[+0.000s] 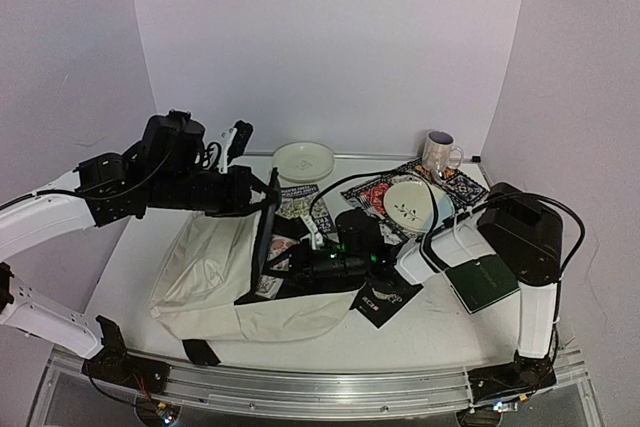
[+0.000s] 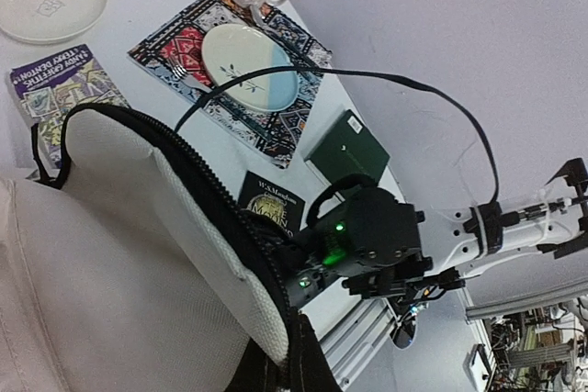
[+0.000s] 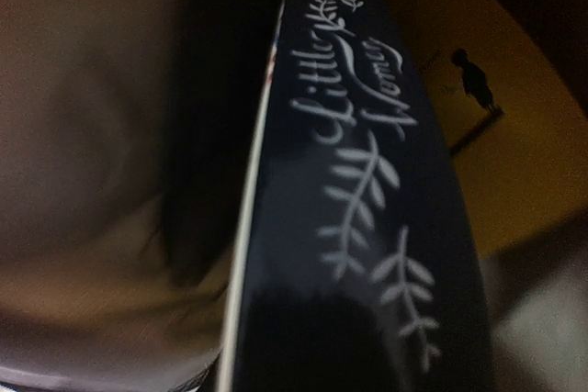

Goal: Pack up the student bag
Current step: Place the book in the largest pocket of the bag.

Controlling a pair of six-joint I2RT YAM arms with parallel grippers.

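The cream student bag (image 1: 215,282) lies at the left-centre of the table with its mouth facing right. My left gripper (image 1: 268,209) is shut on the bag's black zipper edge and holds the flap (image 2: 138,227) up; its jaws show at the bottom of the left wrist view (image 2: 283,360). My right gripper (image 1: 290,262) reaches into the mouth, its tips hidden from above. In the right wrist view it is shut on a navy book titled "Little Women" (image 3: 358,181), which sits inside the bag against the cream lining (image 3: 101,162).
A black book (image 1: 383,299) and a green book (image 1: 482,282) lie right of the bag. A blue book (image 1: 298,199) and a white plate (image 1: 303,159) lie behind it. A patterned placemat (image 1: 450,187) holds a plate (image 1: 412,202), with a mug (image 1: 440,152) beside it.
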